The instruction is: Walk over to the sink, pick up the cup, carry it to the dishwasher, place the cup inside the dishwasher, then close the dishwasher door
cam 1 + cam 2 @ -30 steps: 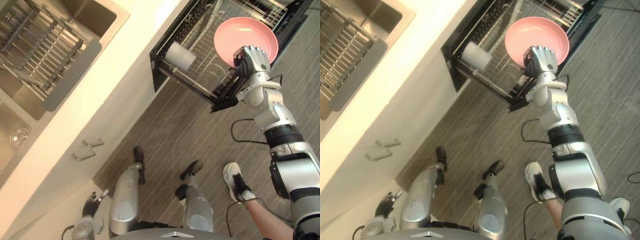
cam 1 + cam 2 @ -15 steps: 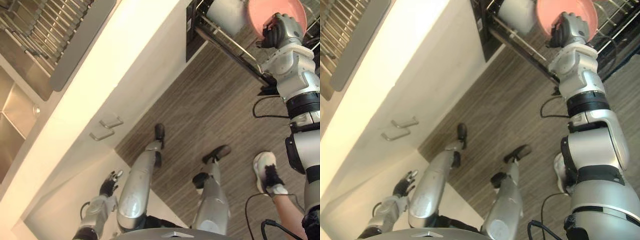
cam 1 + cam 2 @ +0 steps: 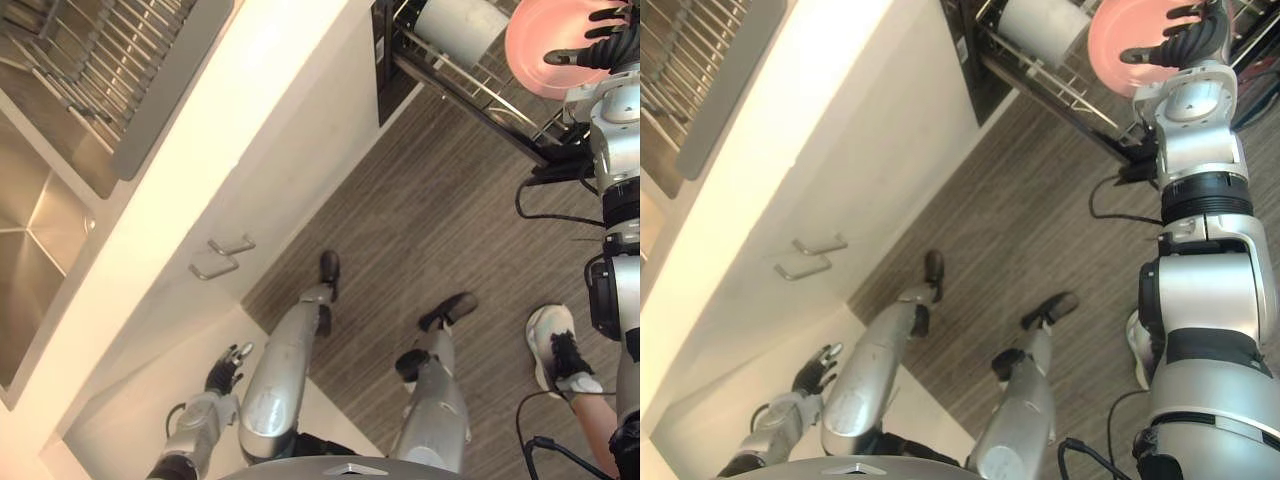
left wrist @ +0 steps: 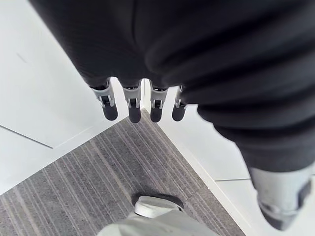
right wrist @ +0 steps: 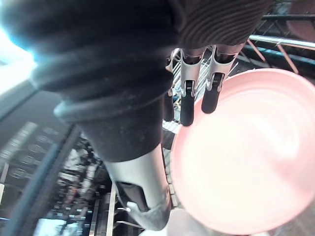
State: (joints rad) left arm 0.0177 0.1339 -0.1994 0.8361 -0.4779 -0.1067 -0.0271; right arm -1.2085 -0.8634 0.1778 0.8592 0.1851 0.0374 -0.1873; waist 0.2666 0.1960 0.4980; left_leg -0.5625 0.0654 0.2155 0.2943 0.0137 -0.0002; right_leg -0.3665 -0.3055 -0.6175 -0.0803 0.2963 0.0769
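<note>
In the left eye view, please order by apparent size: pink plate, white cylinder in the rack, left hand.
1. pink plate
2. white cylinder, cut off by the view's edge
3. left hand, clearly smallest

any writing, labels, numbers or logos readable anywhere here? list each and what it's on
No text can be read in any view.
pink plate: plain, no print.
white cup in the dishwasher rack: no label showing.
cabinet handles: bare metal, no marking.
person's shoe: any marking is too small to read.
</note>
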